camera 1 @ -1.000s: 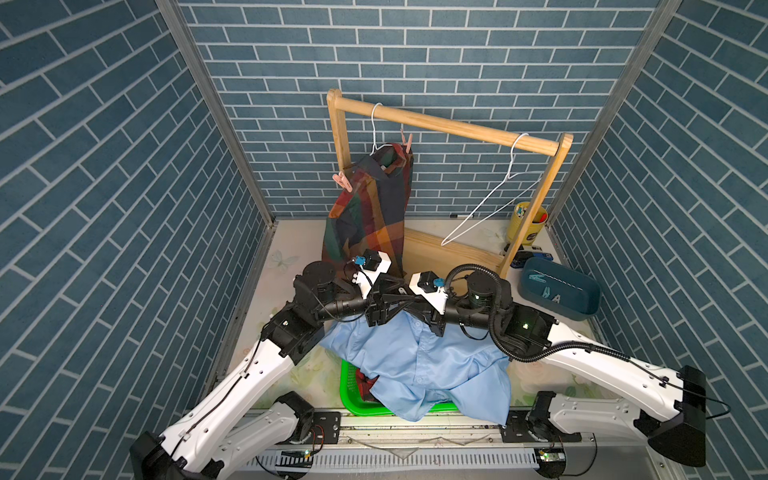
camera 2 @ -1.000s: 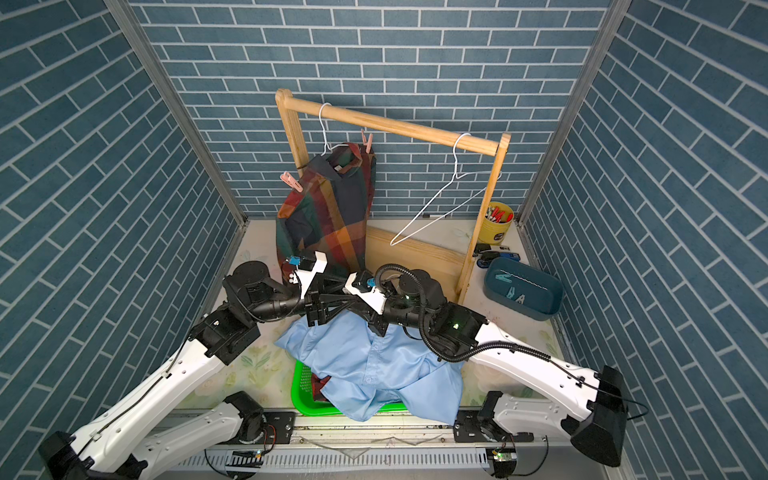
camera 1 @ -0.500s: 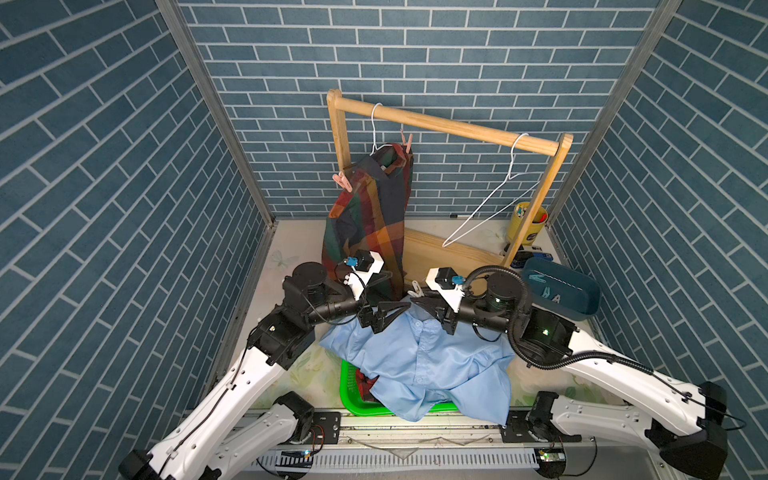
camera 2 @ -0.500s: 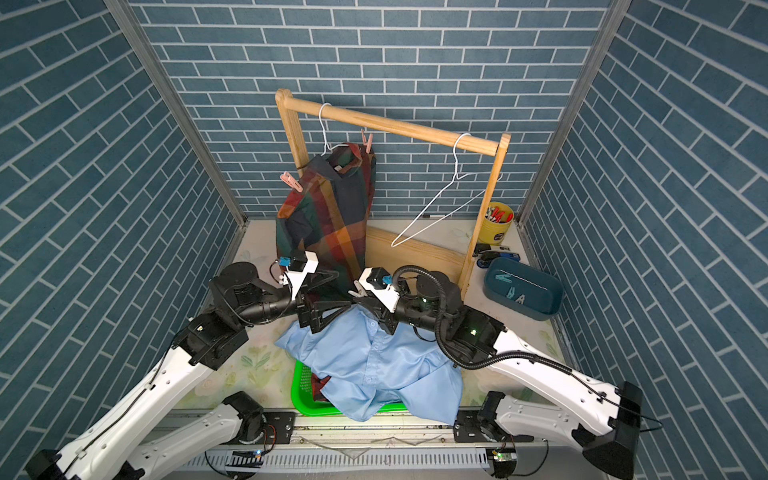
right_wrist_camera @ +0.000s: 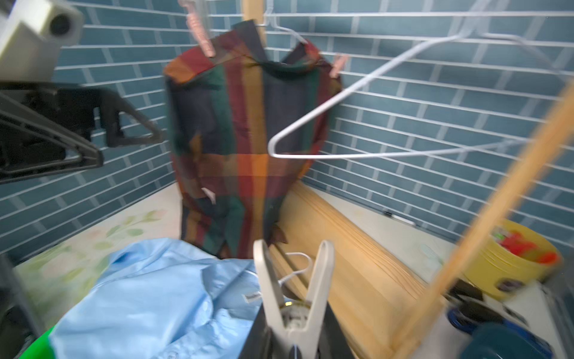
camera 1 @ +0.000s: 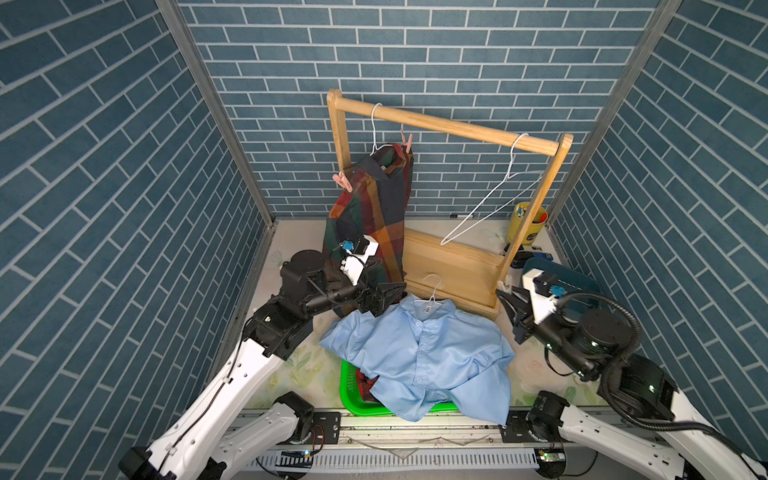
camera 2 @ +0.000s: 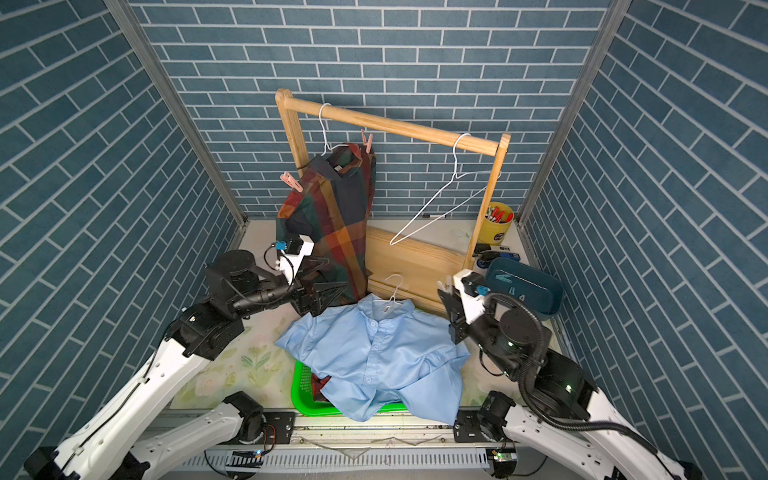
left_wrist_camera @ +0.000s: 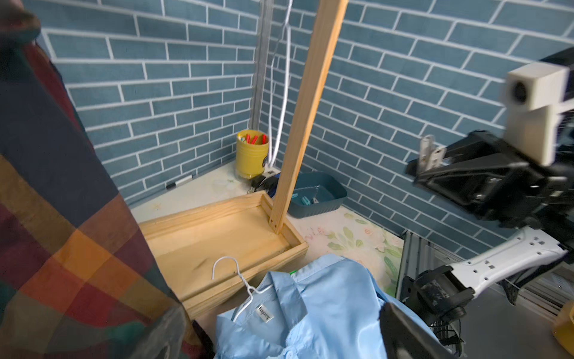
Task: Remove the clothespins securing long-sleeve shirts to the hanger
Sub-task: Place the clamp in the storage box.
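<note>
Pink clothespins (camera 1: 343, 182) on hanging plaid shirt (camera 1: 374, 212); blue shirt (camera 1: 419, 357) heaped below; white clothespin (right_wrist_camera: 293, 289) apart.

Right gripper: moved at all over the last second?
Yes. The right gripper, shut on a pale clothespin, has swung away from the collar of the light blue shirt to the base of the wooden post beside the teal bin.

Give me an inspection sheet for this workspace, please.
Surface: floral mat, no spills seen.
Job's things: plaid shirt hanging on wooden rack, two pink clothespins on it; light blue shirt over green basket, hanger in collar.
Clutter: yellow cup, teal bin.
Grippers: left gripper open, empty; right gripper shut on white clothespin.
Cables: black conduit looping behind right gripper.
Surroundings: blue brick walls; empty wire hanger on rack.
</note>
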{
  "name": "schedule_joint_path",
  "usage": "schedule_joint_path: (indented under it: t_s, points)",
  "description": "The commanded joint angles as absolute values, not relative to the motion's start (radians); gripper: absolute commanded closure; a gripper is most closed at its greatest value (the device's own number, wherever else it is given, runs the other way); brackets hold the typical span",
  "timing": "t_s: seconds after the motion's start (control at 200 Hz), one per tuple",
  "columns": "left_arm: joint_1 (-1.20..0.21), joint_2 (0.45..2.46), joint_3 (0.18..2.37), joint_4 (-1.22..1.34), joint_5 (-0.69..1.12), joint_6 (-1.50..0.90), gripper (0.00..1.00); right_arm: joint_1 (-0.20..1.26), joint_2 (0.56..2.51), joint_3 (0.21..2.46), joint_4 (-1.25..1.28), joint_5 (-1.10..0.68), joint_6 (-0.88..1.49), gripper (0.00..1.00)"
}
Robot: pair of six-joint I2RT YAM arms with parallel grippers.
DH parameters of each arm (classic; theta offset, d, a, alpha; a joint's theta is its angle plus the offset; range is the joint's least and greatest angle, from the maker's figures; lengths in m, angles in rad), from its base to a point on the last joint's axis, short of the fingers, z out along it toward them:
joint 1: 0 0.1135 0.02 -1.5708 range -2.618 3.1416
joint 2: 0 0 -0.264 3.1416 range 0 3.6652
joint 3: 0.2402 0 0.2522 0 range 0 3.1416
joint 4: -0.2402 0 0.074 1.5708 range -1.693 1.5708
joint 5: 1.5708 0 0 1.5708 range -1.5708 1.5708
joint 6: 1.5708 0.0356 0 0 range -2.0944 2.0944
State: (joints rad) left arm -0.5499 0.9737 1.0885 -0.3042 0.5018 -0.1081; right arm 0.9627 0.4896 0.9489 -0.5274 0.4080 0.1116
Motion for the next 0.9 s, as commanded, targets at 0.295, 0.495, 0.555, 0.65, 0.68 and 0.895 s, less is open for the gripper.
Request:
schedule_joint_path:
  t_s: [0.295, 0.495, 0.555, 0.65, 0.68, 0.895]
  points:
    - [-0.551, 1.077, 1.162, -0.376, 0.446, -0.143, 0.00, 0.960, 0.369, 0.928, -0.892, 1.096, 0.456, 1.00]
    - [-0.551, 1.099, 1.156, -0.385, 0.461, -0.178, 0.00, 0.918, 0.549, 0.973, -0.780, 0.999, 0.393, 1.00]
    - [-0.551, 1.110, 1.158, -0.388, 0.467, -0.183, 0.00, 0.824, 0.640, 1.008, -0.774, 0.859, 0.392, 1.00]
    - [-0.552, 1.110, 1.152, -0.389, 0.469, -0.183, 0.00, 0.629, 0.729, 1.019, -0.708, 0.614, 0.397, 1.00]
    - [-0.551, 1.107, 1.151, -0.391, 0.467, -0.181, 0.00, 0.581, 0.745, 1.016, -0.680, 0.572, 0.396, 1.00]
    - [-0.551, 1.082, 1.131, -0.414, 0.458, -0.163, 0.00, 0.199, 0.861, 0.992, -0.561, 0.337, 0.453, 1.00]
